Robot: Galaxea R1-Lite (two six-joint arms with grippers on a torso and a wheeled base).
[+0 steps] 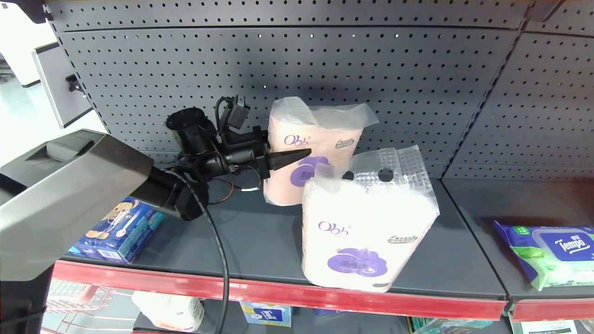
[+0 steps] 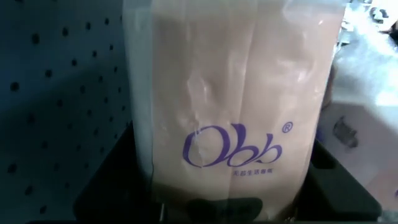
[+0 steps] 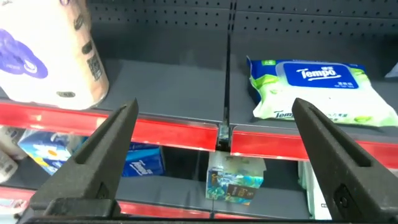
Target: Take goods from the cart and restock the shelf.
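Rear tissue pack (image 1: 320, 134) on shelf (image 1: 260, 241) | left gripper (image 1: 301, 148) around it (grip unclear) | right gripper (image 3: 214, 107) spread wide

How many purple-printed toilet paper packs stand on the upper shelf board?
2. The back pack stands by the pegboard, at the left pincer; the front pack stands near the shelf edge. None looks hidden.

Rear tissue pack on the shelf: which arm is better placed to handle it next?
Left. The left end effector is right at the rear tissue pack, close before its wrist camera. The right end effector, open, faces the shelf edge near the wet wipes.
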